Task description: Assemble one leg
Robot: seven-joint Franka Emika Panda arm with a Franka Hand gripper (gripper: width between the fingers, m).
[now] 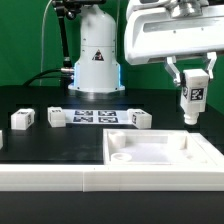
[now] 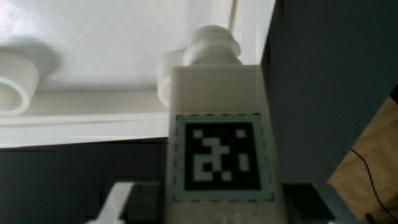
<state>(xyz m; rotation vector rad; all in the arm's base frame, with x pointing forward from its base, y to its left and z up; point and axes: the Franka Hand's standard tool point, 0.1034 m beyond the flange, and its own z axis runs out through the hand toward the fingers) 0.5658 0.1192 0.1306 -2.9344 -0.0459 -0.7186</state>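
Observation:
My gripper [image 1: 192,76] is shut on a leg [image 1: 191,98], a white chunky peg with a black-and-white tag, held upright in the air above the back right part of the large white panel [image 1: 160,150]. In the wrist view the held leg [image 2: 217,130] fills the middle, its narrow end pointing away over the panel [image 2: 107,60], with my fingers [image 2: 128,200] on both its sides. Three other legs lie on the black table: one at the far left [image 1: 22,119], one [image 1: 55,117] left of the marker board, one [image 1: 140,119] right of it.
The marker board [image 1: 97,117] lies flat at mid table before the robot base [image 1: 96,65]. A long white rail [image 1: 60,178] runs along the front edge. A round corner hole [image 2: 15,80] of the panel shows in the wrist view.

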